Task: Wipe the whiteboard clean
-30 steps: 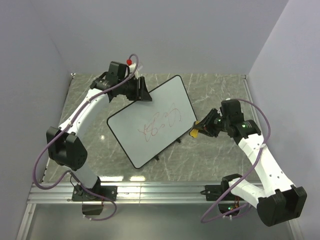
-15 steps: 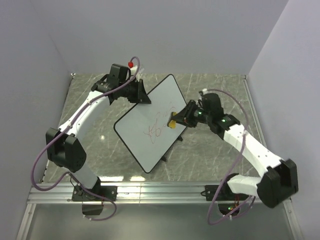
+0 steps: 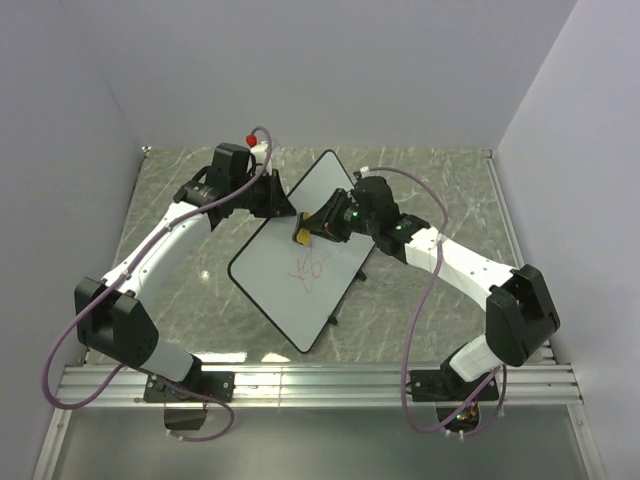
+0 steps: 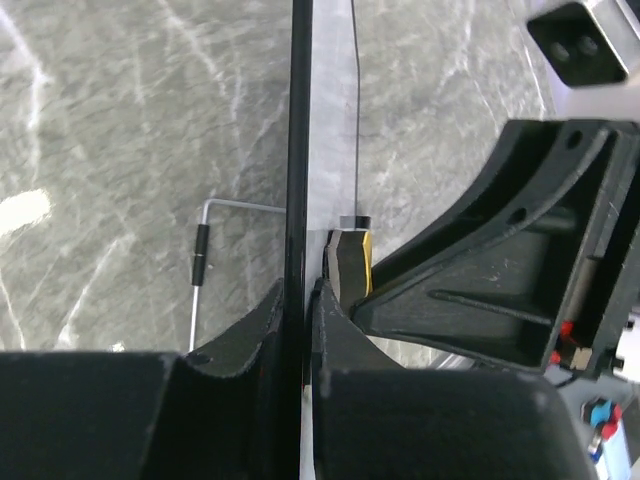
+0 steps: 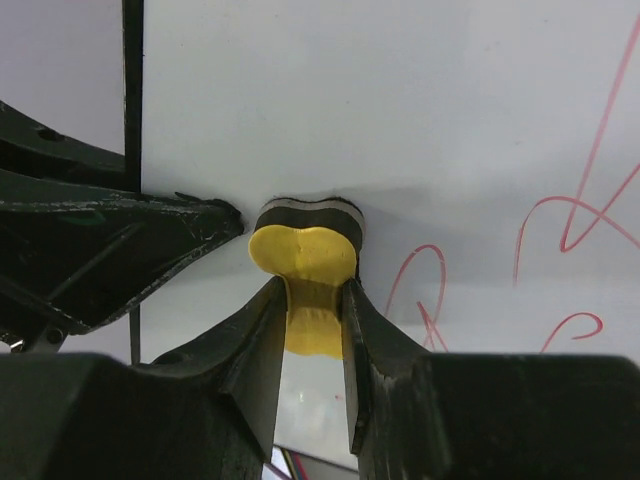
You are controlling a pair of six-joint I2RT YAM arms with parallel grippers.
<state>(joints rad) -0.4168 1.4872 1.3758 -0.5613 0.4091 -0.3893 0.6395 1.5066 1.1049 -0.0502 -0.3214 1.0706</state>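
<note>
While the grey stone table (image 3: 430,190) lies under everything, the whiteboard (image 3: 285,305) is what matters. It sits near the middle of the table, tipped up at a slant. I cannot tell whether its lower edge rests on the stone. The left claw (image 3: 281,205) is pressed onto the board's upper rim, one finger on each side of the black edge, and seems to be the main thing steadying it.

The right claw (image 3: 312,228) reaches in from the other side, pinching a yellow eraser (image 5: 302,255) by its narrow waist. The eraser's dark pad sits flat against the white face, just beside the left claw's fingers.

My worry is that closeness. A stroke toward the rim could knock the right claw into the left one. A hard push against a board held at one edge could also twist it out of that pinch or swing it round. The eraser is gripped only at its waist and may pivot if it drags.

The red scribbles (image 3: 308,268) lie lower on the face, apart from the eraser, so most of the wiping looks undone. The way down to them looks open.

Smaller things: a thin wire stand leg (image 4: 200,265) shows behind the board, out of the eraser's way.
</note>
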